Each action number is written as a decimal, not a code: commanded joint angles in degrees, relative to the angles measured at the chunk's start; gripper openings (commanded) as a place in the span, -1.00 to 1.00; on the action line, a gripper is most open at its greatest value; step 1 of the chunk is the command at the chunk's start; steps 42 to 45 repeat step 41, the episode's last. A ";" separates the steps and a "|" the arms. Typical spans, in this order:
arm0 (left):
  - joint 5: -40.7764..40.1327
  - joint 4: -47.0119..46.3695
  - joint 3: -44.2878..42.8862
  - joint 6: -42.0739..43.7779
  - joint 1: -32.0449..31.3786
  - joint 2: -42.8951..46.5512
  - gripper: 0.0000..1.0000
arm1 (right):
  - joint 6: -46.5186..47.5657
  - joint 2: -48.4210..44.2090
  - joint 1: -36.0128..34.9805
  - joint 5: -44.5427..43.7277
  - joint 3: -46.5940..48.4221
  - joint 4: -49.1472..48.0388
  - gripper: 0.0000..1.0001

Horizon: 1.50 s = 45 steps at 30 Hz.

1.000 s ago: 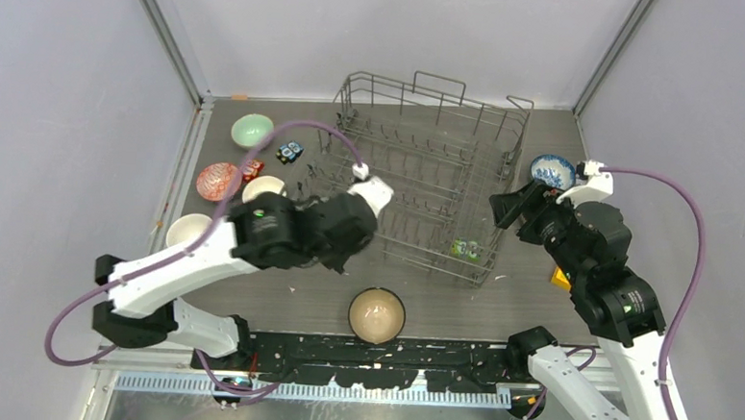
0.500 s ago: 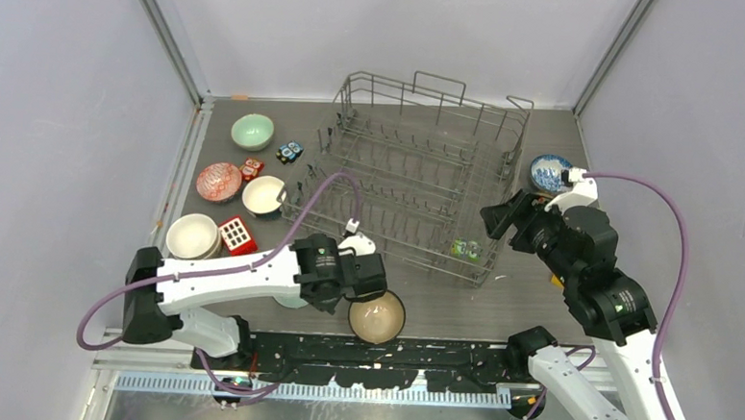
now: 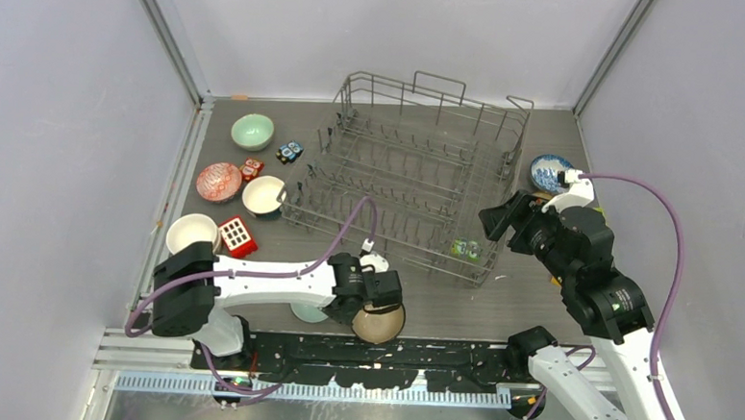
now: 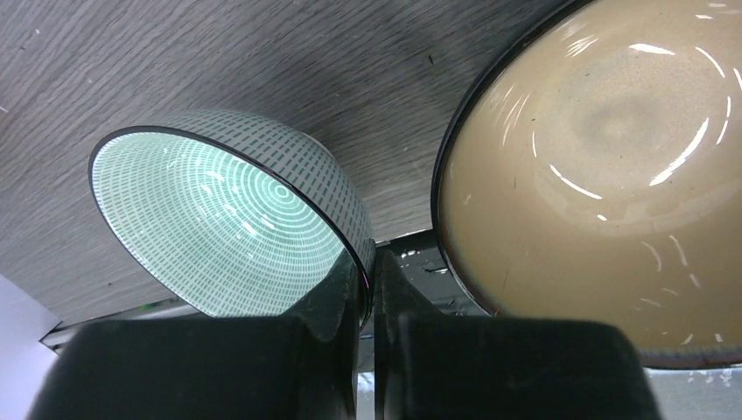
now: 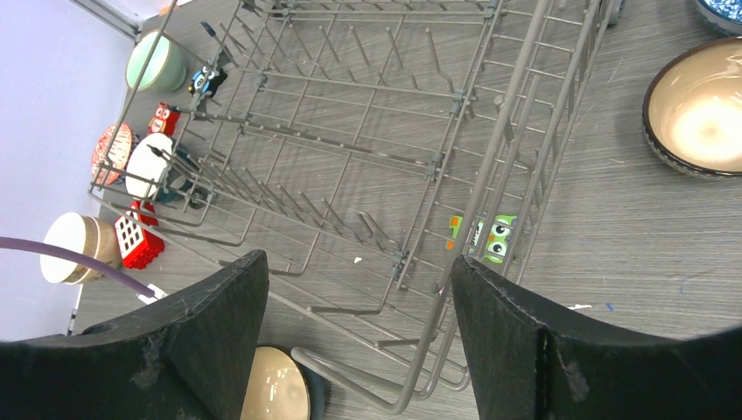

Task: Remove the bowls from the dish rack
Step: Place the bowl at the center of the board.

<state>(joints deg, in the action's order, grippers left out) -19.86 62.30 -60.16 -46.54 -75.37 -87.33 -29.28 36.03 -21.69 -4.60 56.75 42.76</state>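
My left gripper (image 4: pixel 367 271) is shut on the rim of a white-teal bowl (image 4: pixel 210 227). It holds the bowl tilted, low over the table, right beside a tan bowl (image 4: pixel 604 175). In the top view this gripper (image 3: pixel 344 310), the teal bowl (image 3: pixel 308 313) and the tan bowl (image 3: pixel 378 321) are at the near edge. The grey wire dish rack (image 3: pixel 419 174) shows no bowls in it. My right gripper (image 3: pixel 498 219) is open and empty above the rack's front right corner (image 5: pixel 472 219); in its own view the gripper (image 5: pixel 359 262) frames that corner.
Left of the rack are a mint bowl (image 3: pixel 252 131), a pink-red bowl (image 3: pixel 218 181), a white bowl (image 3: pixel 263 194), a cream stack (image 3: pixel 192 234) and a red block (image 3: pixel 236 234). A blue-white bowl (image 3: pixel 550 171) and a dark-rimmed tan bowl (image 5: pixel 700 105) sit right. A green owl (image 3: pixel 463 247) is in the rack's corner.
My left arm has swung from the rack's front left down to the near edge, bringing the white-teal bowl beside the tan bowl. My right gripper has shifted slightly left.
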 commanded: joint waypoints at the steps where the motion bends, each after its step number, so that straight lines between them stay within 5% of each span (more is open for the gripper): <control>1: -1.06 -4.04 1.51 -0.82 -0.30 -0.04 -1.00 | -0.07 0.43 -0.30 -0.32 0.42 -0.97 0.60; 9: -0.80 -5.80 4.01 -1.50 -0.23 -0.70 -0.93 | -0.25 0.62 -0.35 -0.56 0.03 -1.23 0.60; 17: -2.22 -2.69 1.59 -2.10 -0.73 0.57 0.05 | 0.18 0.53 -0.31 -1.17 0.92 -0.46 0.60; 29: -19.62 17.95 -19.33 -6.54 -1.82 12.54 0.71 | 0.62 2.00 -0.46 -0.76 4.42 -0.07 0.61; 37: -32.61 15.47 -21.15 -11.06 -1.86 21.40 0.76 | 1.15 2.72 -0.61 -2.03 5.34 0.00 0.62; 45: -35.41 11.44 -19.33 -10.91 -1.83 24.53 0.78 | 1.16 2.91 -0.62 -2.23 5.47 -0.41 0.62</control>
